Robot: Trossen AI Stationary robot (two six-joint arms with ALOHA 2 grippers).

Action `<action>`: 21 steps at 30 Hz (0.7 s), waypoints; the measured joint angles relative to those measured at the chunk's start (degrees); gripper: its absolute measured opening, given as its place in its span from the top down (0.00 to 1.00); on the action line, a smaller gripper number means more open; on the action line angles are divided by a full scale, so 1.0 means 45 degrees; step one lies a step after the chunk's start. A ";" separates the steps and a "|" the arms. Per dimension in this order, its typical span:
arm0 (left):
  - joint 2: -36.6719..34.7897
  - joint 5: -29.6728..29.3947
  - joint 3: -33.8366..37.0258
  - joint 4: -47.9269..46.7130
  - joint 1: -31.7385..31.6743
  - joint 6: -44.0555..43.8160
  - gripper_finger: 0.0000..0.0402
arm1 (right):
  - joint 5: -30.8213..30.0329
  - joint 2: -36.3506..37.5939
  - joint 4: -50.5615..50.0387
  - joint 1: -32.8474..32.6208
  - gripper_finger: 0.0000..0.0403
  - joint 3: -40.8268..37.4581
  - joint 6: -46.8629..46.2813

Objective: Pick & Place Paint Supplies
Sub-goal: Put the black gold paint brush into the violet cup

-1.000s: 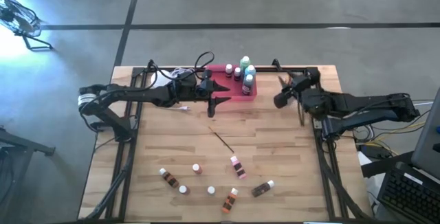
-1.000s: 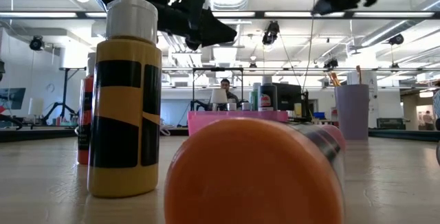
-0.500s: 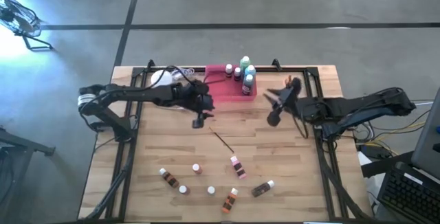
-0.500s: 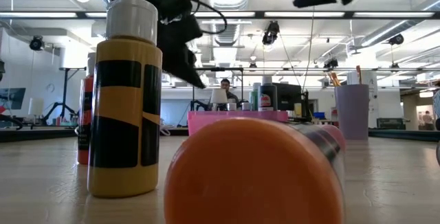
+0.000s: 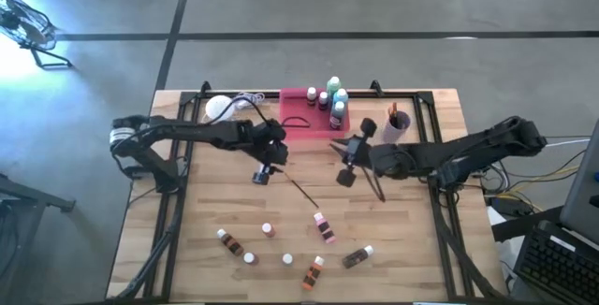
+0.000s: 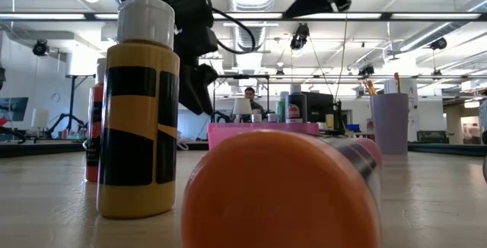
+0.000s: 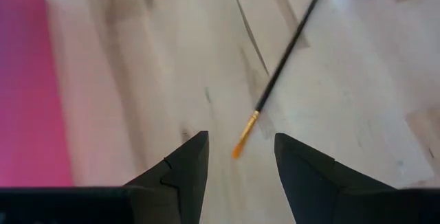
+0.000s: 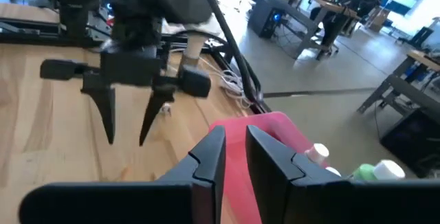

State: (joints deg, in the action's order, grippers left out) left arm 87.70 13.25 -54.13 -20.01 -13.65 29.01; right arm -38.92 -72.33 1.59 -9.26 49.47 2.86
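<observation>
A thin dark-handled paintbrush (image 5: 301,191) lies flat on the wood mid-table. My left gripper (image 5: 263,172) hangs open just above its bristle end (image 7: 242,143), fingers slanting down, one on either side and clear of it. My right gripper (image 5: 343,163) hovers mid-table, to the right of the brush, pointing toward the left arm; its fingers (image 8: 210,157) leave only a narrow gap with nothing in it. Several small white-capped bottles (image 5: 287,249) stand or lie near the front edge. Green and blue bottles (image 5: 335,97) stand in the pink tray (image 5: 299,118).
A purple cup (image 5: 397,124) with brushes stands right of the tray. The white globe lamp (image 5: 217,108) and its cord sit at the far left. In the low view a yellow-and-black bottle (image 6: 141,111) and a lying orange bottle (image 6: 281,195) fill the foreground.
My left gripper has come away from the pink tray toward the near edge, sunk, and tipped its fingers downward over the paintbrush. My right gripper has swung from beside the purple cup toward the table's middle and left. The brush and bottles have stayed put.
</observation>
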 joint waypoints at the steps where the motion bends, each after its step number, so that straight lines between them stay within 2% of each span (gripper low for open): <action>1: 0.0191 0.0089 0.0000 0.0032 0.0000 -0.0035 0.57 | 0.0002 -0.0126 0.0113 0.0000 0.87 0.0029 0.0107; 9: 0.1862 0.0262 -0.0191 0.0145 0.0083 -0.0042 0.57 | -0.0008 -0.0522 0.0164 0.0010 0.80 0.0364 0.0456; 21: 0.3299 0.0260 -0.0787 -0.0204 0.0087 -0.0072 0.57 | -0.0013 -0.0337 0.0155 0.0010 0.71 0.0209 0.0405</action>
State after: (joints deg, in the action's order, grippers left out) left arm 102.55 14.42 -57.67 -20.93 -13.26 28.69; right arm -38.98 -73.84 2.29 -9.21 50.41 4.69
